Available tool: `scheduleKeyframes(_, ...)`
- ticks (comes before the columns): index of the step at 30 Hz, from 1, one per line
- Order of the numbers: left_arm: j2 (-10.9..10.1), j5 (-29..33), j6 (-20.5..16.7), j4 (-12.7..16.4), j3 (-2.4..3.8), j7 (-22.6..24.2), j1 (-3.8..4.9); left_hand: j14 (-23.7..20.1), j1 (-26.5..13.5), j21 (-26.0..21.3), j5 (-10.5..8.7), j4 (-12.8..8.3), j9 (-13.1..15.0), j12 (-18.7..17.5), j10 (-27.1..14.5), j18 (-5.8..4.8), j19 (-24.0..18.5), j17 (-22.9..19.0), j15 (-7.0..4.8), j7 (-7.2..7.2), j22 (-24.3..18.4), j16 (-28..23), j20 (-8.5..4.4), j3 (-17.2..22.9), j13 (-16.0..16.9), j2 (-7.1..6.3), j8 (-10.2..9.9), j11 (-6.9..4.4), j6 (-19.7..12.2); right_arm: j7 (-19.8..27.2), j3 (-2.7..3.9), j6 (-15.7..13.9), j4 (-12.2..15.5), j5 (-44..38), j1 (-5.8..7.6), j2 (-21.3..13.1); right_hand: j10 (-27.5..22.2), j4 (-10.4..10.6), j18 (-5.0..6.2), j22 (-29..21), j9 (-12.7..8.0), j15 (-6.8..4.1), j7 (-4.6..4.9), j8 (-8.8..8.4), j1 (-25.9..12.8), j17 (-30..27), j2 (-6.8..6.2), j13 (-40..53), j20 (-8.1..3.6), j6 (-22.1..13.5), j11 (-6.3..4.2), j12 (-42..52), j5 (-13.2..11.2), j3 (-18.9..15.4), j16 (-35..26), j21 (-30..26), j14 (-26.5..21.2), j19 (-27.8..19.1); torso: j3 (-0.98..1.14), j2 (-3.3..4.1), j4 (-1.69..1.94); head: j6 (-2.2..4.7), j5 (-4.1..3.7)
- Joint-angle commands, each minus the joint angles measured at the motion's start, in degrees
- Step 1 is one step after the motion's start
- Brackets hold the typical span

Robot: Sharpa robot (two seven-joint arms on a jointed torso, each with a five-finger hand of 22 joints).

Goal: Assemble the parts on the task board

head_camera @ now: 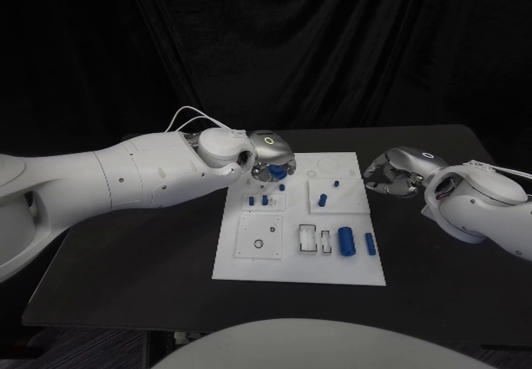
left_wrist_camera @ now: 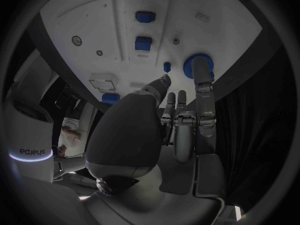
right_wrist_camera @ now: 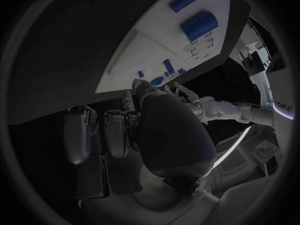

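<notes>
Two hands (head_camera: 270, 160) (head_camera: 390, 174), one task board (head_camera: 253, 265).

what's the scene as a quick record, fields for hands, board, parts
left hand: over the board's far left corner, fingers on a blue part
right hand: off the board's right edge, fingers curled, holding nothing
board: white, mid-table
parts: large blue cylinder and a slimmer one near right, small pegs mid-board

A brand word, seen upside down and reading "sharpa", stands on the white arm cuff (left_wrist_camera: 30, 152) above a glowing ring at lower left of the left wrist view. Similar lettering on the cuff (right_wrist_camera: 284, 105) at right of the right wrist view is too small to read.
</notes>
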Motion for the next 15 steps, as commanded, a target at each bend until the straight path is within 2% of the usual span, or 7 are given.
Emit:
scheduleKeyframes(1,0.6,-0.8,-0.1,-0.4,0.05,0.3,-0.01,5.9,-0.7,-0.1,-0.25,0.1,-0.2,0.4,0.5,0.51,3.0,15.1,-0.22,-0.14,0.1,0.0,-0.22,-0.6,-0.2,-0.03,0.1,0.04,0.0,-0.8,0.04,-0.6,0.2,-0.1,-0.12,-0.1,1.1,0.0,0.86,11.6,-0.1,0.24,-0.06,-0.1,0.1,5.8,0.0,7.1,0.45,0.4,0.43,-0.2,0.3,0.2,-0.2,-0.1,4.2,2.0,-0.04,0.17,-0.02,0.0,0.19)
scheduleKeyframes(7,1.3,-0.8,0.8,-1.2,0.05,0.2,-0.18,5.9,-1.9,-0.2,-0.66,0.4,-0.8,1.1,1.6,0.51,3.0,15.1,-0.19,0.24,0.0,0.0,-0.16,-1.3,-0.5,0.1,0.1,-0.02,0.0,-0.7,0.04,-0.6,0.2,-0.1,-0.12,0.1,1.1,0.0,0.86,11.6,-0.1,0.24,-0.06,-0.08,0.1,5.8,-0.01,7.1,0.44,0.5,0.43,-0.1,0.4,0.2,-0.2,-0.1,4.2,2.0,-0.16,0.36,-0.08,0.0,0.34)
scheduleKeyframes(12,1.7,-0.8,1.5,-1.7,0.05,0.0,-0.38,5.9,-2.5,-0.3,-0.75,0.6,-1.1,1.4,2.1,0.52,3.0,15.1,-0.16,0.27,0.0,0.0,-0.11,-1.6,-0.6,0.12,0.1,0.0,0.1,-0.6,0.04,-0.7,0.1,-0.1,-0.12,0.4,1.1,0.0,0.86,11.6,-0.1,0.24,-0.06,-0.08,0.1,5.8,-0.01,7.1,0.44,0.5,0.43,-0.1,0.4,0.2,-0.2,-0.1,4.2,2.0,-0.12,0.3,-0.09,0.0,0.53)
scheduleKeyframes(15,1.8,-0.8,1.7,-1.9,0.05,0.0,-0.5,5.9,-2.7,-0.5,-0.82,0.5,-1.3,2.1,3.2,0.52,3.0,15.1,-0.12,-0.35,0.0,0.0,-0.06,-1.8,-0.5,0.31,0.3,0.02,0.6,-0.5,0.04,-0.7,0.0,-0.1,-0.12,0.5,1.1,-0.1,0.86,11.6,-0.1,0.24,-0.06,-0.07,0.1,5.8,-0.02,7.1,0.44,0.5,0.43,-0.1,0.4,0.3,-0.1,-0.1,4.2,2.0,-0.06,0.24,-0.08,0.0,0.64)
